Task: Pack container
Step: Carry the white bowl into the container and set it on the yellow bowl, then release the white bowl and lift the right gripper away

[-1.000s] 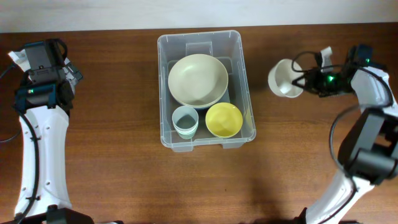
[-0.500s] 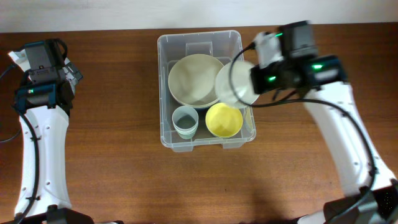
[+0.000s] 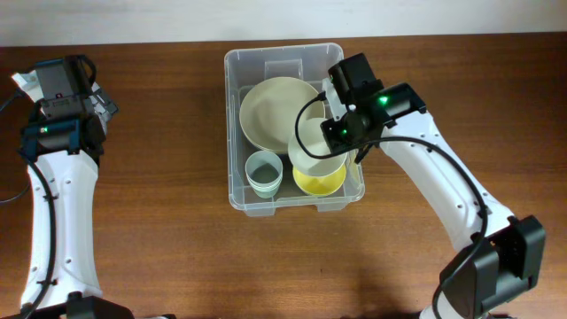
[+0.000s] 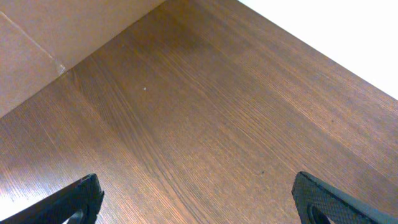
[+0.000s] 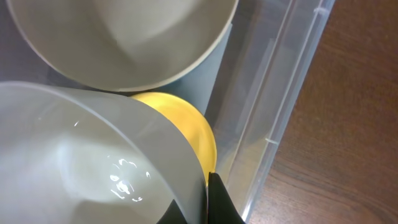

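Placing step: right tool (image 3: 341, 133) held clamped on white bowl (image 3: 312, 149) over yellow bowl (image 3: 326, 182), container's (image 3: 232, 133) 5 o'clock; next probably needed lowering, release; left tool (image 4: 199, 202) stood apart.

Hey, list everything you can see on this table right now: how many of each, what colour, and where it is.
container: one, clear plastic, middle of the table
large bowl: one, cream, far half of the container
cups: a stack of several, grey-green, near left corner of the container
yellow bowl: one, yellow, near right corner of the container, partly hidden under the white bowl
white bowl: one, white, held by its rim over the yellow bowl
table: one, dark brown wood, under everything
left gripper: one, black, open, over bare table at the far left
right gripper: one, black, shut on the white bowl's rim, over the container
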{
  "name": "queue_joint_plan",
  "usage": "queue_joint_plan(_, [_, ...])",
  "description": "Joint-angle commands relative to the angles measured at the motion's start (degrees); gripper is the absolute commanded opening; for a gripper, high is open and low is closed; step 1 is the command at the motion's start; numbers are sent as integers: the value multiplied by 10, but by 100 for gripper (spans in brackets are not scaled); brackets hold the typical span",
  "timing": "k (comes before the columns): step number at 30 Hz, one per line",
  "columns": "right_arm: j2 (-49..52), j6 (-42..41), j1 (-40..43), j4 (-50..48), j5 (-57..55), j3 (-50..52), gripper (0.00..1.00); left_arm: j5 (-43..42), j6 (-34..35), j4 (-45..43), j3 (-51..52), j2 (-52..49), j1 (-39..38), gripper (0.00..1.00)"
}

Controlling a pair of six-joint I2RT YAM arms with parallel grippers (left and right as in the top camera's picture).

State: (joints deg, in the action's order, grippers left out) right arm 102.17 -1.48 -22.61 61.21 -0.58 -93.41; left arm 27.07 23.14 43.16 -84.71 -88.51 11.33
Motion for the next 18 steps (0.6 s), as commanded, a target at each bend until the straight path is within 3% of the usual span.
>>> queue_joint_plan(1, [2, -9, -3, 2, -12, 4, 4, 8, -5, 1, -6, 1, 3, 99])
queue_joint_plan(4, [2, -9, -3, 5, -12, 4, 5, 8, -5, 1, -6, 1, 3, 99])
queue_joint_plan(7, [2, -9, -3, 6, -12, 4, 42, 8, -5, 1, -6, 1, 3, 99])
queue_joint_plan(9, [2, -9, -3, 4, -12, 4, 49, 8, -5, 1, -6, 1, 3, 99])
queue_joint_plan(18, [-19, -9, -2, -6, -12, -31, 50, 8, -5, 1, -6, 1, 3, 100])
